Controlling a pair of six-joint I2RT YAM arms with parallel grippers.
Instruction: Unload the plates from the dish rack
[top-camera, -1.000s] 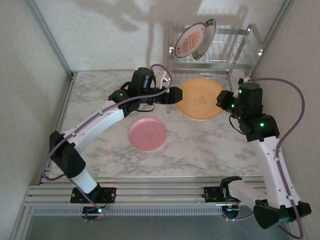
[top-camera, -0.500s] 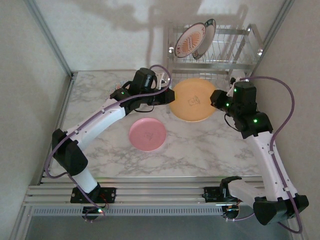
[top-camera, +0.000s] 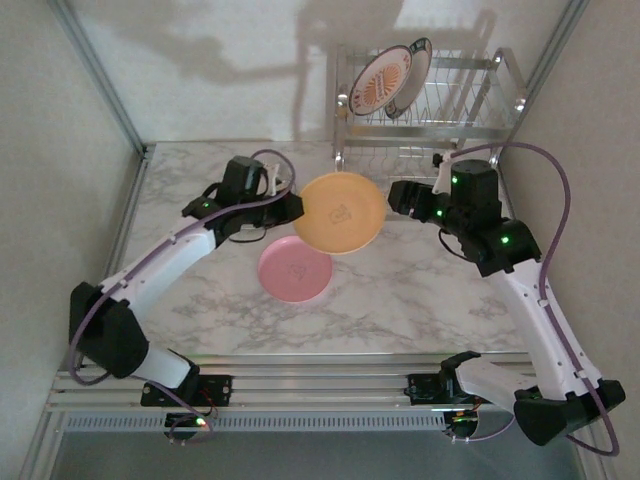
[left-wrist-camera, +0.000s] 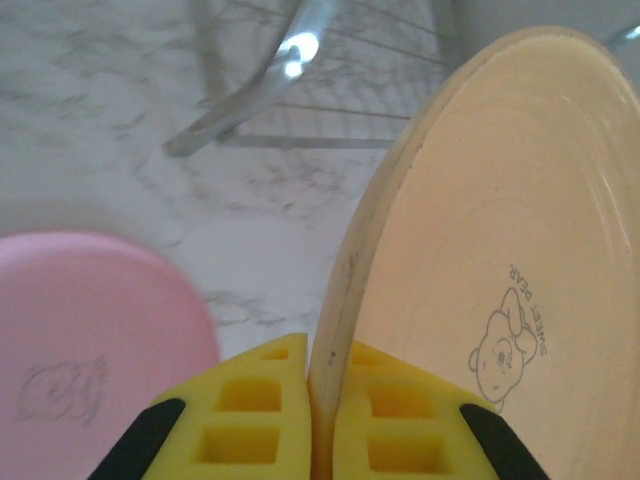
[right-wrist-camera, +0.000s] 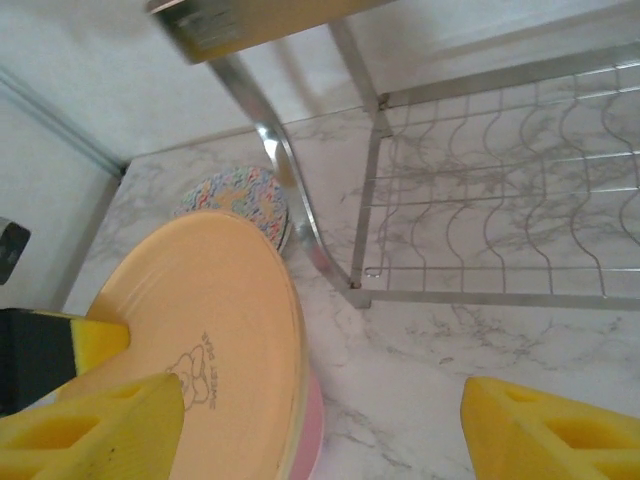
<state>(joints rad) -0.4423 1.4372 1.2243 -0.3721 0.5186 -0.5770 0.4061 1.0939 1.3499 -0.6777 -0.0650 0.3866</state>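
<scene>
Pale marble table (top-camera: 420, 290), plain light walls around. Chrome dish rack (top-camera: 470, 125) at upper right of frame, sunburst plate (top-camera: 381, 82) upright in its top shelf. Yellow-orange plate (top-camera: 343, 212) mid-frame, tilted. Pink plate (top-camera: 295, 269) flat just below it. Left fingers (top-camera: 292, 208) clamped tight on the yellow-orange plate's left rim. Right fingers (top-camera: 397, 196) spread wide just right of it, holding nothing.

Marble-pattern table top (top-camera: 420, 290), white with grey veins, lies beneath the left gripper (top-camera: 296, 208) and the right gripper (top-camera: 398, 196). Beyond both, a plain pale wall (top-camera: 200, 90) with soft shadows; a brighter patch (top-camera: 440, 15) far behind the right gripper.
</scene>
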